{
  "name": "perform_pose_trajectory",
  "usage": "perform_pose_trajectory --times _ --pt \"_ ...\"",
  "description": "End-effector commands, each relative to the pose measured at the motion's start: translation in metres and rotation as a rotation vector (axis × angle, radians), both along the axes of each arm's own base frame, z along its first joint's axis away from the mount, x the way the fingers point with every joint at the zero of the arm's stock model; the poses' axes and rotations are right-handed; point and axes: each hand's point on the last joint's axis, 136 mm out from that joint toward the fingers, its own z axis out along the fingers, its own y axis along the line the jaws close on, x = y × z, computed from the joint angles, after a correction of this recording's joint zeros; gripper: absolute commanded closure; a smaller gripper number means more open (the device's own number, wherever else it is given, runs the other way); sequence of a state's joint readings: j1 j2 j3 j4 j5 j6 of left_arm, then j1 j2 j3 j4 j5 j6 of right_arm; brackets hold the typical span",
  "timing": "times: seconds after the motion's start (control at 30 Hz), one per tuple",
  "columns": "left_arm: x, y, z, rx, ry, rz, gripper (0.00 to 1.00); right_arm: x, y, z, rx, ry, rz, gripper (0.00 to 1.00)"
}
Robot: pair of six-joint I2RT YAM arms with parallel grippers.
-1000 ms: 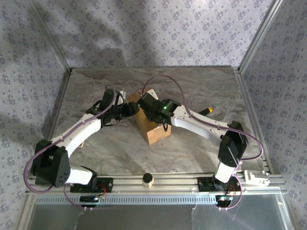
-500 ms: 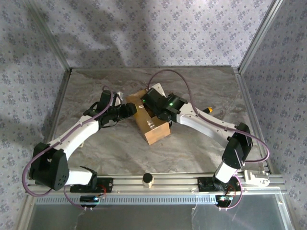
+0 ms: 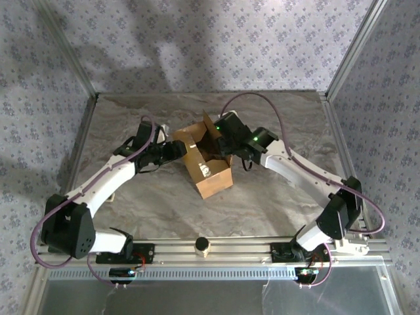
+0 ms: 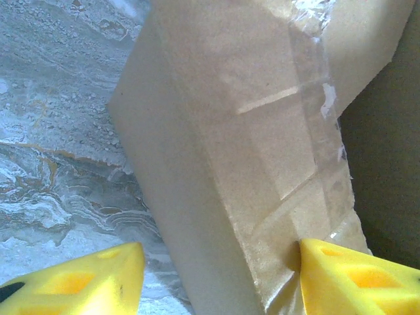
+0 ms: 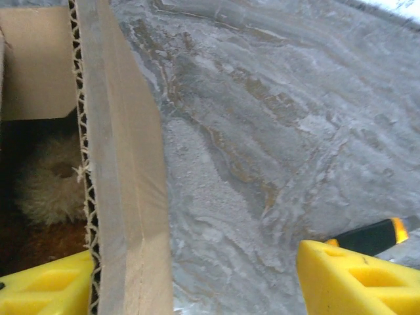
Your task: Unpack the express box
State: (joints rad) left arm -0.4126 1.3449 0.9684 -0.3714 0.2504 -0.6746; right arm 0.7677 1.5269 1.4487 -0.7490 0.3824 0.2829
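At counter (image 3: pixel 282 125) centre, left gripper (image 4: pixel 220 252) straddled express box (image 3: pixel 209 172) at 9 o'clock, right gripper (image 5: pixel 195 256) its 1 o'clock flap (image 5: pixel 118 164); both part-open, clamping nothing. Flap tug might skid box.

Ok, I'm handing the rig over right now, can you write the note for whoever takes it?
Left claw: open, straddling a taped corner of the express box.
Right claw: open, straddling an upright flap.
Box: middle of the table, flaps up.
Done: top opened.
Left to do: lift out the fuzzy tan item inside.
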Motion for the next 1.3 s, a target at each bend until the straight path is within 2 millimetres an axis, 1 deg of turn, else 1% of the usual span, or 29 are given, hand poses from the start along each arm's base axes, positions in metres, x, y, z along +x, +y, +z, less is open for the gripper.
perform_pose_trajectory --times 0.0,0.07,0.1,0.23,0.33,0.5,0.6,0.63,0.67,0.73,0.87,0.9,0.97,1.0,1.13,1.2,1.27 --pt "-0.022 0.038 -0.047 0.197 0.164 0.055 0.39 -0.002 -0.023 0.014 0.089 0.004 -0.063 0.32" --pt "-0.02 0.038 -0.047 0.199 0.16 0.056 0.39 -0.003 -0.024 0.011 0.129 0.026 -0.055 0.37" --pt "-0.019 0.037 -0.046 0.195 0.158 0.054 0.39 -0.005 -0.021 0.011 0.164 0.038 -0.037 0.41" --pt "-0.015 0.032 -0.04 0.171 0.146 0.05 0.39 -0.012 0.0 0.015 0.34 0.078 0.069 0.51" --pt "-0.011 0.029 -0.034 0.162 0.125 0.044 0.39 -0.013 0.01 0.017 0.43 0.091 0.118 0.57" --pt "-0.006 0.02 -0.024 0.13 0.105 0.016 0.39 -0.013 0.015 0.011 0.524 0.137 0.142 0.67" --pt "-0.001 0.017 -0.016 0.134 0.075 -0.007 0.39 -0.014 0.02 0.008 0.573 0.154 0.158 0.69" --pt "0.0 0.017 -0.014 0.139 0.073 -0.007 0.39 -0.013 0.02 0.009 0.582 0.151 0.154 0.73" --pt "0.001 0.017 -0.01 0.141 0.067 -0.01 0.39 -0.015 0.018 -0.004 0.573 0.175 0.141 0.77" --pt "0.004 0.014 0.002 0.135 0.05 -0.025 0.38 -0.016 0.016 -0.011 0.573 0.191 0.115 0.82" --pt "0.006 0.002 0.031 0.157 0.005 -0.091 0.34 -0.018 0.016 -0.022 0.578 0.211 0.09 0.84" --pt "0.007 -0.002 0.039 0.164 -0.008 -0.105 0.31 -0.019 0.016 -0.024 0.575 0.214 0.077 0.87" --pt "0.003 -0.004 0.046 0.195 0.019 -0.123 0.24 -0.022 0.016 -0.029 0.569 0.215 0.053 0.88" --pt "0.002 -0.006 0.05 0.208 0.025 -0.128 0.23 -0.025 0.017 -0.031 0.56 0.21 0.045 0.88" --pt "0.0 -0.012 0.06 0.265 0.034 -0.156 0.22 -0.031 0.018 -0.036 0.539 0.173 0.008 0.87" --pt "0.0 -0.011 0.06 0.307 0.047 -0.155 0.23 -0.033 0.019 -0.037 0.554 0.165 -0.001 0.88" --pt "0.001 -0.011 0.06 0.327 0.062 -0.153 0.23 -0.035 0.02 -0.037 0.582 0.163 -0.015 0.91"
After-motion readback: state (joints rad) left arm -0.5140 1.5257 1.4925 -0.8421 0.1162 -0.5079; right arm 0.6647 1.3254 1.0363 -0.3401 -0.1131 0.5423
